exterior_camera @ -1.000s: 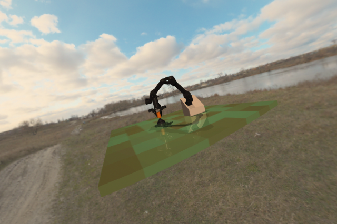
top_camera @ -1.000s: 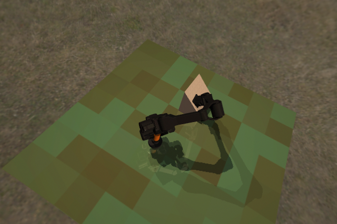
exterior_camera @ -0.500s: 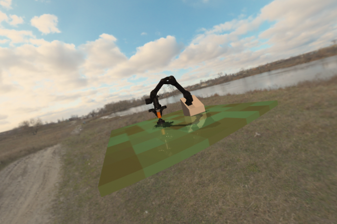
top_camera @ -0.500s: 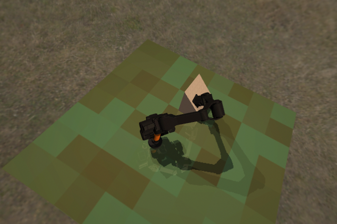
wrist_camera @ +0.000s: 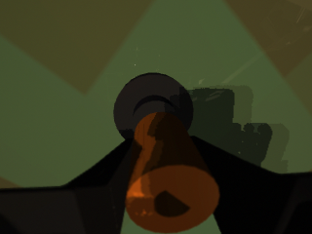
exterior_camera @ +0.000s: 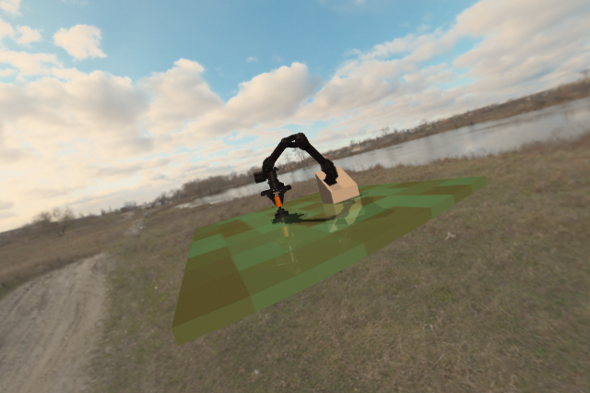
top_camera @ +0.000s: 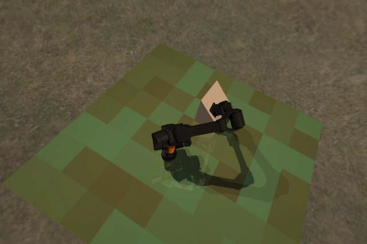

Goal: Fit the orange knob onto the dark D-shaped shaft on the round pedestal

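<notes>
The orange knob (top_camera: 171, 149) (exterior_camera: 277, 201) (wrist_camera: 172, 197) is upright between the fingers; its top face with a dark D-shaped hole shows in the wrist view. My gripper (exterior_camera: 277, 202) (wrist_camera: 161, 142) is shut on the knob and points down over the pedestal. The dark round pedestal (top_camera: 168, 156) (exterior_camera: 281, 216) (wrist_camera: 129, 99) stands on the mat under the knob. The knob's lower end is over the pedestal's middle and hides the shaft. In the exterior view the knob sits above the pedestal's base, not down on it. Whether the shaft's tip is in the hole cannot be told.
A beige block (top_camera: 214, 97) (exterior_camera: 344, 192) stands behind the gripper, by the arm's base. The arm (top_camera: 204, 129) (exterior_camera: 304, 143) arches from there to the pedestal. The green and brown chequered mat (top_camera: 124, 182) (exterior_camera: 304, 279) lies under everything, with the arm's shadow on it.
</notes>
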`<action>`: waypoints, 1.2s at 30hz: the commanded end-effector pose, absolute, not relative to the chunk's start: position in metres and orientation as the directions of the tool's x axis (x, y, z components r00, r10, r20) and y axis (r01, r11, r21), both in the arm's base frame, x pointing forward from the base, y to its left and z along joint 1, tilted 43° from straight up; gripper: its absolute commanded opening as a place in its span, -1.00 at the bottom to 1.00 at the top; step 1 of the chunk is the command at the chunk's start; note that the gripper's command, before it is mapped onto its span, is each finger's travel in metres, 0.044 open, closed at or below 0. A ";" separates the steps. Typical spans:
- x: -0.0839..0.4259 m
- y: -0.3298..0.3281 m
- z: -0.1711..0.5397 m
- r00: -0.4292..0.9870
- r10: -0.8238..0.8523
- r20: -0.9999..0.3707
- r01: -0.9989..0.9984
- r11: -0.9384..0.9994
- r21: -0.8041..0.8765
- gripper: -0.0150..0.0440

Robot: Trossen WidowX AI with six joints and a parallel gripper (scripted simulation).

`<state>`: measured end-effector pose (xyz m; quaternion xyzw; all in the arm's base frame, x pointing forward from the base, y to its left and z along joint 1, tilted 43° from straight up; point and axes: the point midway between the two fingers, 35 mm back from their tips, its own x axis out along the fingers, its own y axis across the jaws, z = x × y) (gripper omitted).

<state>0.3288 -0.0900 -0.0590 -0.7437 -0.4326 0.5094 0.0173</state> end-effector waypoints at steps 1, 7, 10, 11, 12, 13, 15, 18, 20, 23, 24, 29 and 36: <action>0.332 -0.094 -0.059 0.115 0.658 -0.744 0.592 -0.647 -0.480 -0.49; 0.332 -0.094 -0.060 0.115 0.658 -0.744 0.592 -0.647 -0.480 -0.49; 0.331 -0.094 -0.060 0.115 0.658 -0.744 0.592 -0.647 -0.480 -0.49; 0.331 -0.094 -0.060 0.115 0.658 -0.744 0.592 -0.647 -0.480 -0.49; 0.331 -0.094 -0.060 0.115 0.658 -0.744 0.592 -0.647 -0.480 -0.49; 0.330 -0.093 -0.060 0.115 0.658 -0.744 0.592 -0.647 -0.480 -0.49; 0.330 -0.093 -0.060 0.115 0.658 -0.744 0.592 -0.647 -0.480 -0.49; 0.329 -0.092 -0.060 0.115 0.658 -0.744 0.592 -0.647 -0.481 -0.49; 0.329 -0.092 -0.060 0.115 0.658 -0.744 0.592 -0.647 -0.481 -0.49; 0.329 -0.092 -0.059 0.115 0.658 -0.744 0.592 -0.647 -0.481 -0.49; 0.329 -0.092 -0.059 0.115 0.658 -0.744 0.592 -0.647 -0.481 -0.49; 0.330 -0.092 -0.059 0.115 0.658 -0.744 0.592 -0.647 -0.481 -0.49; 0.331 -0.090 -0.062 0.115 0.658 -0.744 0.592 -0.647 -0.481 -0.49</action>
